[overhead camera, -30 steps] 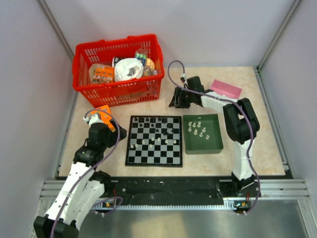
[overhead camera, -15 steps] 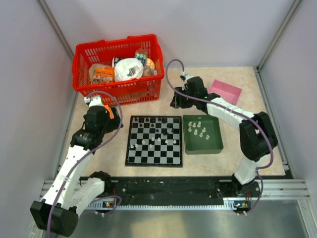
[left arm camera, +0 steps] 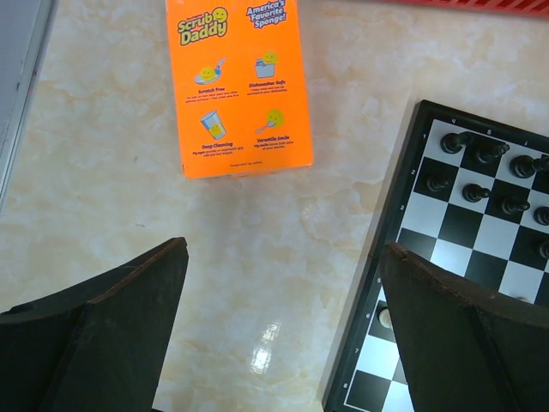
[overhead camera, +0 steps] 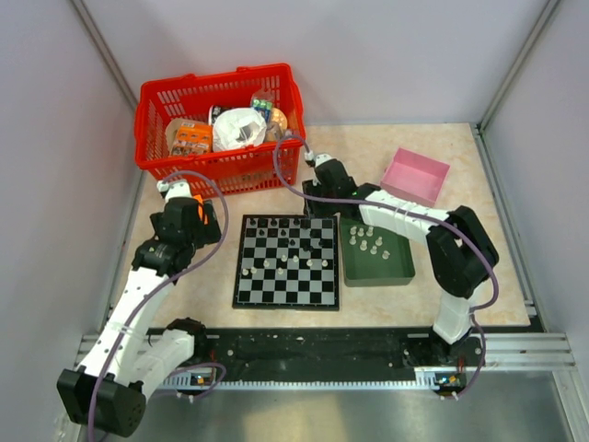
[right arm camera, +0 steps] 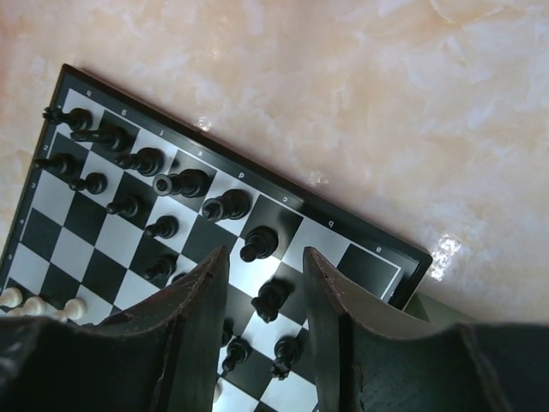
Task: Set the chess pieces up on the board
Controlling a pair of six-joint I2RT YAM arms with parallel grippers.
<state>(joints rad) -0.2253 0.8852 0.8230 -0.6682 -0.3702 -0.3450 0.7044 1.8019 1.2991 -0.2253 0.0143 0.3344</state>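
**Inventory**
- **Board (overhead camera: 285, 291), one:** flat and square, with black-and-white checks and a black border. It lies mid-table, between the two arms.
- **Black pieces (right arm camera: 184, 183), at least a dozen:** they are crowded onto the far rows. Most stand upright, and one or two may be tipped over.
- **White pieces (right arm camera: 34, 305):** about eight show on the board's middle rows. About seven more lie loose in the tray.
- **Green tray (overhead camera: 398, 269), one:** it sits just beside the board's right edge.
- **Red basket (overhead camera: 216, 170), one:** it stands at the far left and holds a white bundle, an orange packet and other packaged goods.
- **Pink box (overhead camera: 416, 177), one:** it sits at the far right.
- **Orange sponge packet (left arm camera: 240, 86), one:** it lies flat, left of the board.
- **Left gripper (left arm camera: 283, 249):** its jaws are spread wide with nothing between them. It is above bare table beside the board's left edge.
- **Right gripper (right arm camera: 265, 254):** its jaws are narrowly parted and clamp nothing. It is above the board's far right corner.
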